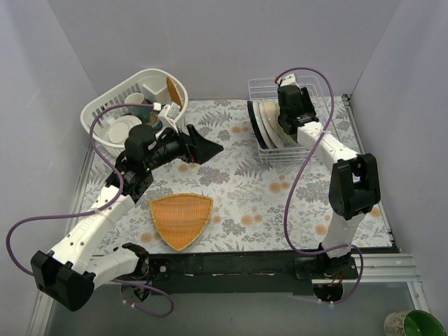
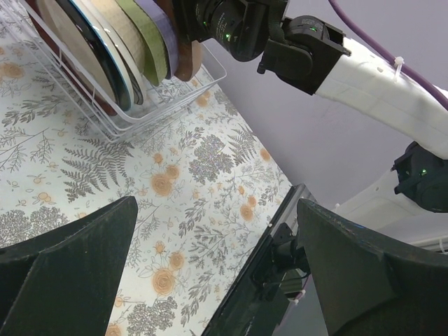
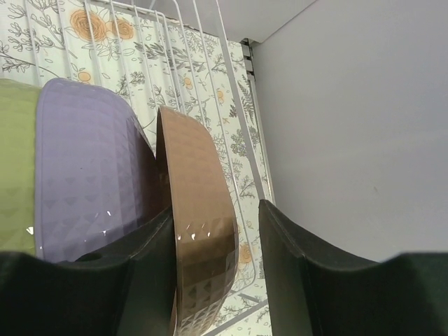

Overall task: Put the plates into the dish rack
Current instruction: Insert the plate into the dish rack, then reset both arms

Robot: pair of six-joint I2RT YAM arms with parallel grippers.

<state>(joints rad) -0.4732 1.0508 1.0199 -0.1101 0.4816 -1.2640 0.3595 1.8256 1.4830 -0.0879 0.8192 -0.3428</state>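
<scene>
The white wire dish rack (image 1: pixel 320 89) stands at the back right with several plates (image 1: pixel 264 126) upright in its slots. In the right wrist view a brown plate (image 3: pixel 199 203) stands beside a lilac dish (image 3: pixel 84 168) and a pale green dish (image 3: pixel 14 154). My right gripper (image 3: pixel 213 210) is open and straddles the brown plate's rim: the left finger touches it, and a gap shows at the right finger. My left gripper (image 1: pixel 206 148) hovers open over the table's middle with nothing between its fingers (image 2: pixel 70 259). From there it faces the rack (image 2: pixel 161 105).
An orange woven triangular tray (image 1: pixel 180 218) lies on the floral cloth near the front. A white slotted basket (image 1: pixel 105 105) with cups and a plate sits at the back left. Grey walls close in the table at the back and sides.
</scene>
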